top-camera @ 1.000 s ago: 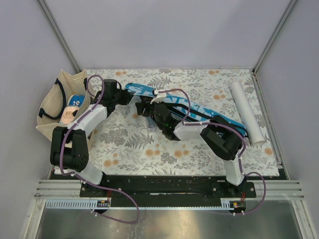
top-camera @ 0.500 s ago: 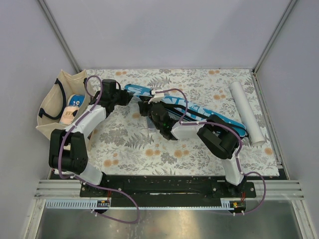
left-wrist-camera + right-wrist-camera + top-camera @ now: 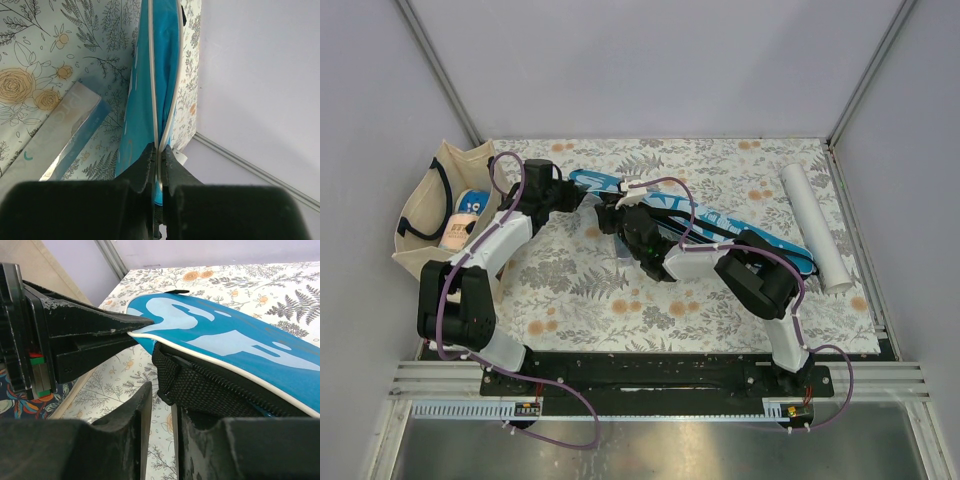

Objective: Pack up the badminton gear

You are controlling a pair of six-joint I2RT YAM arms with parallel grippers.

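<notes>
While both arms work at the upper-left end of the cover [image 3: 225,345], the packing looks to be in its early or middle part. The left claw [image 3: 159,150] is clenched on the white-piped rim of the blue top panel, right at its tip. The right claw [image 3: 169,405] sits just below it and is not yet clamped on the black edging [image 3: 200,385] of the underside, which drops into the narrow gap between its fingers. Held like this, the two layers of the cover are parted a little at that end, so I judge the step in hand to be opening or closing its mouth; which of the two I cannot tell.

The cover lies slantwise across the middle of the table [image 3: 620,300], running from upper left to right of centre in the overhead view. Neither rackets nor shuttlecocks show in any view. They may be inside the cover, but nothing visible settles it.

The white tube [image 3: 815,225] lies by itself at the right side of the frame, well apart from both claws and not packed into anything. That part is left to do.

A beige tote bag [image 3: 420,215] with black handles stands at the left edge. It holds something printed in blue, white and orange, too small to identify.
</notes>
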